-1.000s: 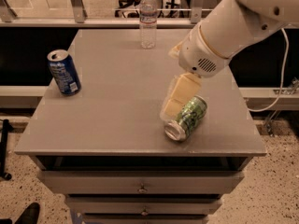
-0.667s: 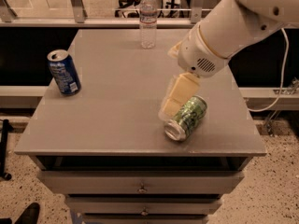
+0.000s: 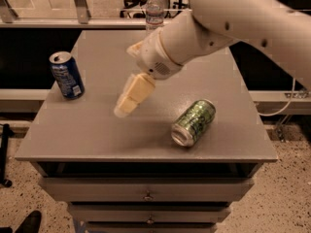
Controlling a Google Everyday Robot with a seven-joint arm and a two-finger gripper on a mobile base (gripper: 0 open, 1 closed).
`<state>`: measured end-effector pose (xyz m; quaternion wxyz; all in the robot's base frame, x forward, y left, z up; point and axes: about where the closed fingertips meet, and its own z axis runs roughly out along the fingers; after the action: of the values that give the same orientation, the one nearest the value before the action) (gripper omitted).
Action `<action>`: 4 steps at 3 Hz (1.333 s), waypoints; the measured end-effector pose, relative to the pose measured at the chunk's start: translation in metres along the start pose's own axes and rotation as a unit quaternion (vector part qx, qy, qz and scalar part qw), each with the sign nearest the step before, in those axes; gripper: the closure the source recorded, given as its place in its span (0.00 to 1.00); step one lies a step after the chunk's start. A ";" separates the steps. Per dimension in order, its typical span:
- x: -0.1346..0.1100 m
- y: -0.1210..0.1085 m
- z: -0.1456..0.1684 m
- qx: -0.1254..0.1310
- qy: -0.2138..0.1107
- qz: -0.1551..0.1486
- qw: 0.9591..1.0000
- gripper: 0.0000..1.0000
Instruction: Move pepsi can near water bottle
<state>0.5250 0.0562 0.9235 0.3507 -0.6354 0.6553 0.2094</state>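
Pepsi can: upright at the table's 9 o'clock edge, well apart from the bottle at 12 o'clock.
Handling: probably light, thin-walled and slick; best taken mid-body, across the sides.
Writing: white label print, unreadable.
Gripper: mid-table, at 3 o'clock of the can, holding nothing; fully open.

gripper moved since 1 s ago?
Yes. The gripper has shifted left over the table, away from the lying green can it was right above, toward the pepsi can. The green can has stayed put.
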 end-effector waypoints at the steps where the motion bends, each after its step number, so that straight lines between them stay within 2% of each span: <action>1: -0.035 -0.012 0.057 -0.007 -0.056 -0.017 0.998 0.00; 2: -0.070 -0.044 0.129 -0.001 -0.118 -0.002 0.993 0.00; 3: -0.082 -0.059 0.157 -0.002 -0.142 0.023 0.990 0.00; 4: -0.090 -0.065 0.179 -0.016 -0.159 0.057 0.986 0.03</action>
<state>0.6188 0.2401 0.8803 0.4276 -0.5608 0.6234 0.3376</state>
